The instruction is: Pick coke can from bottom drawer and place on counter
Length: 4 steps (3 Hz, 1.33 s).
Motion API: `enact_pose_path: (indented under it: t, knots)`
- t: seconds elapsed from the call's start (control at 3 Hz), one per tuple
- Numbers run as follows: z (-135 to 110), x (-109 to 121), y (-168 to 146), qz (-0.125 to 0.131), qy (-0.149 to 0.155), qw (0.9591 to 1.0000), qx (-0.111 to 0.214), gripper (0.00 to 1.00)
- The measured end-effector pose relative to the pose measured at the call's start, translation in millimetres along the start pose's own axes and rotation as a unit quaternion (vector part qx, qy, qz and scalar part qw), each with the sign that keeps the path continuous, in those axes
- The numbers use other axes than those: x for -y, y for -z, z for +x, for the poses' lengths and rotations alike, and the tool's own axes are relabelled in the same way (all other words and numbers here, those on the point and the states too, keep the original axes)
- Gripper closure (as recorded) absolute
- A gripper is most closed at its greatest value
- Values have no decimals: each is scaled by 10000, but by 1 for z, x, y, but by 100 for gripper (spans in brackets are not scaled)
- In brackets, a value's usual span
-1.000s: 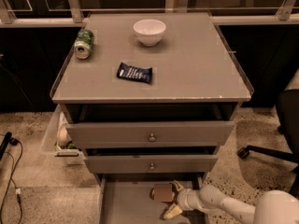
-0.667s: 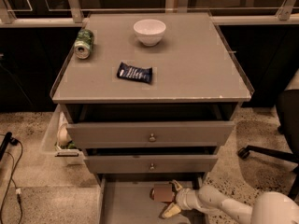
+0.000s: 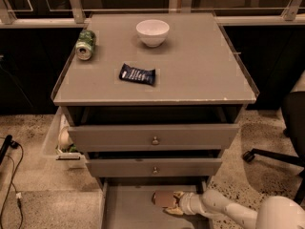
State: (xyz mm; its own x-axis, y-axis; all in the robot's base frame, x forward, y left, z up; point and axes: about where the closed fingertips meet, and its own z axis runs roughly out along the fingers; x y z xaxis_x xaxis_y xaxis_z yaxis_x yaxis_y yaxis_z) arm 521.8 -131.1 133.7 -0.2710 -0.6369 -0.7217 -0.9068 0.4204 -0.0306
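The coke can (image 3: 162, 198) lies on its side in the open bottom drawer (image 3: 128, 209), near the drawer's middle, just under the front of the drawer above. My gripper (image 3: 174, 202) reaches in from the lower right on a pale arm and sits at the can's right end, touching or very close to it. The counter (image 3: 190, 66) is the grey top of the cabinet, well above the gripper.
On the counter stand a white bowl (image 3: 152, 32), a green can (image 3: 85, 44) lying at the far left, and a dark blue snack packet (image 3: 137, 74). Two knobbed drawers (image 3: 153, 137) jut out above the bottom drawer. A clear bin (image 3: 61, 140) hangs at the cabinet's left. A chair base (image 3: 276, 156) is at right.
My gripper has drawn slightly in toward the can's right end. The can and the things on the counter have not moved.
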Motion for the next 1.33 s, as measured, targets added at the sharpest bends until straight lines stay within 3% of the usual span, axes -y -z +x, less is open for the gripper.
enact_pose_path:
  t: [0.67, 1.0, 1.33]
  knots:
    - [0, 0, 0, -1, 0, 10000, 0, 89]
    - [0, 0, 0, -1, 0, 10000, 1, 100]
    - [-1, -5, 4, -57, -17, 10000, 43, 100]
